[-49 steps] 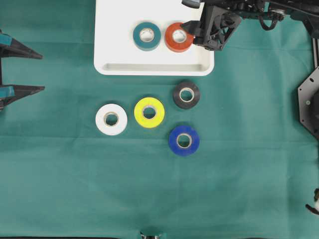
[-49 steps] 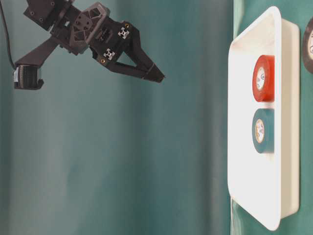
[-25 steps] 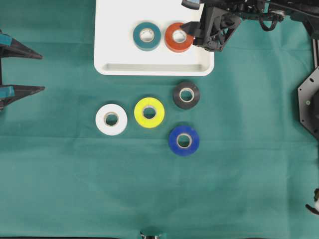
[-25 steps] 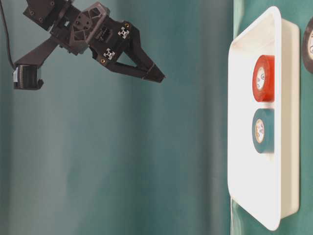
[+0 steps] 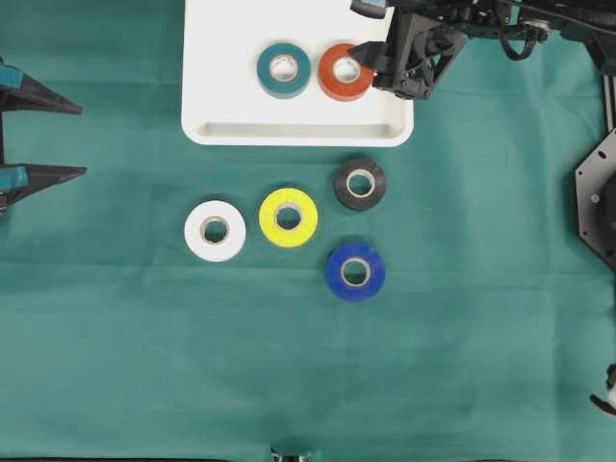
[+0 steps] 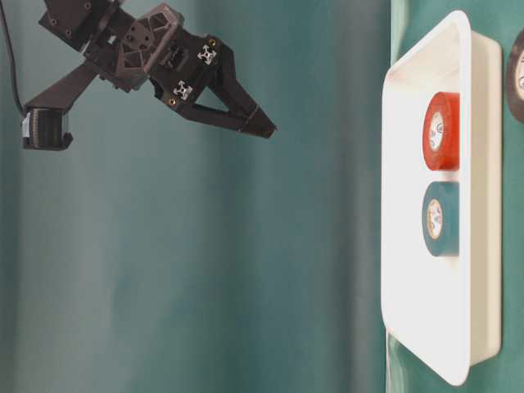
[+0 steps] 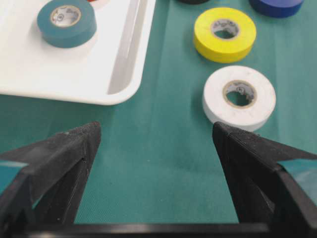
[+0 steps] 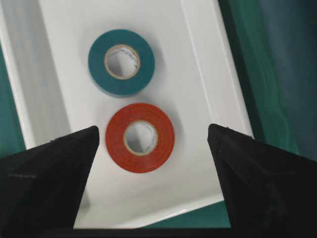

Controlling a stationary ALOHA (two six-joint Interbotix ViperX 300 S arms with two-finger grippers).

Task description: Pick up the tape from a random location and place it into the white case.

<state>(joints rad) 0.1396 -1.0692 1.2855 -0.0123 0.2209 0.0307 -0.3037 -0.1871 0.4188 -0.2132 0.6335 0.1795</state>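
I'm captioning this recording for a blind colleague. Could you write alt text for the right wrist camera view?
Seen from above, a red tape roll and a teal tape roll lie flat, apart, inside a white case on green cloth. The right gripper hangs open above them, its two black fingers filling the lower corners, holding nothing.

The right gripper (image 6: 266,127) is matte black plastic with long tapering fingers, silver screws on its body and a black cable. The left gripper (image 7: 153,148) has black wedge-shaped fingers (image 7: 54,158) with teal tape patches.
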